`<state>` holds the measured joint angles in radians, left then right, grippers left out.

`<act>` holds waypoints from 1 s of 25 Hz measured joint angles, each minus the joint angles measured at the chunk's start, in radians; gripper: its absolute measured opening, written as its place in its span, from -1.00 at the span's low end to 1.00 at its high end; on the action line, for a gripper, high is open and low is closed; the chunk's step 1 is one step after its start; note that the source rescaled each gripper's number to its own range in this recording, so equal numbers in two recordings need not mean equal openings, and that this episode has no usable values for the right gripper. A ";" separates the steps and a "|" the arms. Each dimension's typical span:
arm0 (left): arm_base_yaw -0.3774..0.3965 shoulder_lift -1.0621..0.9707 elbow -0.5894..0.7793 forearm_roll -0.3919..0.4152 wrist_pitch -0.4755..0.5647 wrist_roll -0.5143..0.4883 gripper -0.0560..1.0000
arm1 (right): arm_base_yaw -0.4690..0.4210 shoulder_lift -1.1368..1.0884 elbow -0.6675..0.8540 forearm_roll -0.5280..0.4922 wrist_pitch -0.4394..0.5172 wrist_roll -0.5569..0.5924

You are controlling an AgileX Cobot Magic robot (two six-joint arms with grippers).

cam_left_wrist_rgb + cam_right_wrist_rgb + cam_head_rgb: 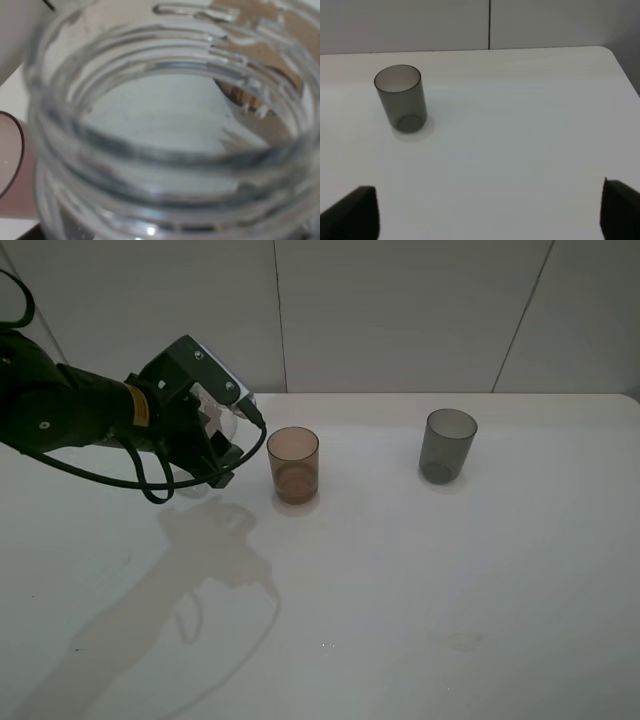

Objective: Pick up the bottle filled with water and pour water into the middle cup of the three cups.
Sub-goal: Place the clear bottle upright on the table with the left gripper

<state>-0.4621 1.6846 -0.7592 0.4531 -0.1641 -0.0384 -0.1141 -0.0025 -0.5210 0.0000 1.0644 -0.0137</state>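
Observation:
My left gripper [222,435] is shut on the clear bottle [238,412], holding it above the table just left of the amber middle cup [293,465]. In the left wrist view the bottle's threaded neck [165,145] fills the frame, with water inside. The amber cup [250,95] shows blurred through the plastic. A pinkish cup [10,160] sits at that view's edge; in the high view the arm hides most of it. The smoky grey cup [447,445] stands upright to the right. My right gripper [490,210] is open and empty, well short of the grey cup [401,98].
The white table [420,590] runs to a wall of pale panels behind the cups. Its rounded far right corner [612,52] shows in the right wrist view. A black cable [150,480] loops under my left arm.

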 joint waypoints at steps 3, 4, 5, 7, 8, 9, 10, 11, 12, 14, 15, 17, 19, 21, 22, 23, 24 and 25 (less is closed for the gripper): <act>0.060 0.000 0.101 -0.037 -0.200 0.000 -0.87 | 0.000 0.000 0.000 0.000 0.000 0.000; 0.077 0.000 0.127 -0.045 -0.272 0.001 -0.87 | 0.000 0.000 0.000 0.000 0.000 0.000; 0.094 0.000 0.152 -0.049 -0.343 0.002 -0.87 | 0.000 0.000 0.000 0.000 0.000 0.000; 0.137 0.003 0.206 -0.055 -0.471 0.005 -0.87 | 0.000 0.000 0.000 0.000 0.000 0.000; 0.154 0.010 0.224 -0.057 -0.537 0.005 -0.87 | 0.000 0.000 0.000 0.000 0.000 0.000; 0.178 0.021 0.246 -0.064 -0.602 0.005 -0.87 | 0.000 0.000 0.000 0.000 0.000 0.000; 0.196 0.037 0.259 -0.071 -0.651 0.005 -0.87 | 0.000 0.000 0.000 0.000 0.000 0.000; 0.209 0.056 0.273 -0.083 -0.712 0.005 -0.87 | 0.000 0.000 0.000 0.000 0.000 0.000; 0.221 0.075 0.284 -0.098 -0.748 0.005 -0.87 | 0.000 0.000 0.000 0.000 0.000 0.000; 0.234 0.120 0.293 -0.120 -0.819 0.005 -0.87 | 0.000 0.000 0.000 0.000 0.000 0.000; 0.234 0.150 0.294 -0.126 -0.858 0.005 -0.87 | 0.000 0.000 0.000 0.000 0.000 0.000; 0.235 0.196 0.294 -0.128 -0.908 0.005 -0.87 | 0.000 0.000 0.000 0.000 0.000 0.000; 0.235 0.238 0.294 -0.130 -0.961 0.005 -0.87 | 0.000 0.000 0.000 0.000 0.000 0.000; 0.235 0.274 0.294 -0.131 -0.997 0.005 -0.87 | 0.000 0.000 0.000 0.000 0.000 0.000; 0.235 0.287 0.295 -0.134 -1.009 0.005 -0.87 | 0.000 0.000 0.000 0.000 0.000 0.000; 0.235 0.295 0.296 -0.138 -1.012 0.005 -0.87 | 0.000 0.000 0.000 0.000 0.000 0.000; 0.235 0.301 0.296 -0.143 -1.013 0.005 -0.87 | 0.000 0.000 0.000 0.000 0.000 0.000; 0.235 0.305 0.296 -0.153 -1.014 0.005 -0.87 | 0.000 0.000 0.000 0.000 0.000 0.000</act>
<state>-0.2266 1.9892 -0.4629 0.3005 -1.1786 -0.0335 -0.1141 -0.0025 -0.5210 0.0000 1.0644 -0.0137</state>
